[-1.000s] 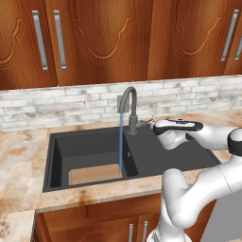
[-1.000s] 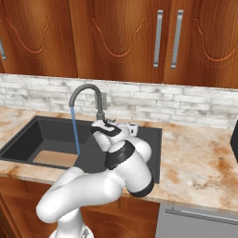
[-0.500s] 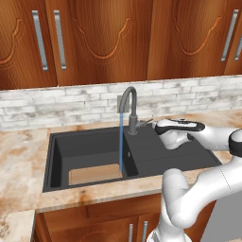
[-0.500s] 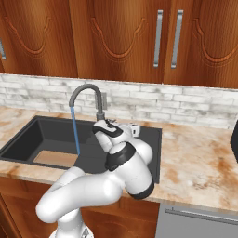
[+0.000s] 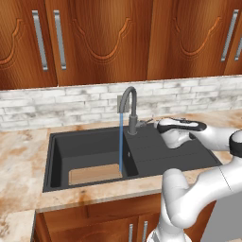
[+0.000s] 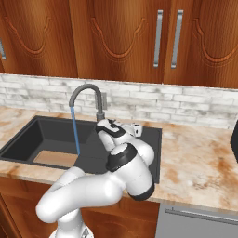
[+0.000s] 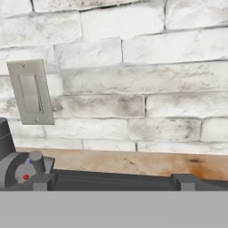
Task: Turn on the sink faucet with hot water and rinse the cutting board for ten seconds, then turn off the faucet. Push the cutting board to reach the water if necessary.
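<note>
The dark grey sink faucet arches over the black sink, and a thin blue stream of water runs from its spout. This water comes down at the right end of the tan cutting board, which lies flat at the front of the basin. My gripper hovers just right of the faucet's base, open and holding nothing. In the hand view its fingertips stand wide apart, with the faucet base and its small lever at the far left. From the right, the faucet, water, board and gripper also show.
A ribbed drainboard lies under my hand. A white brick backsplash with a grey switch plate rises behind the sink. Marbled counter extends to both sides, and wooden cabinets hang above.
</note>
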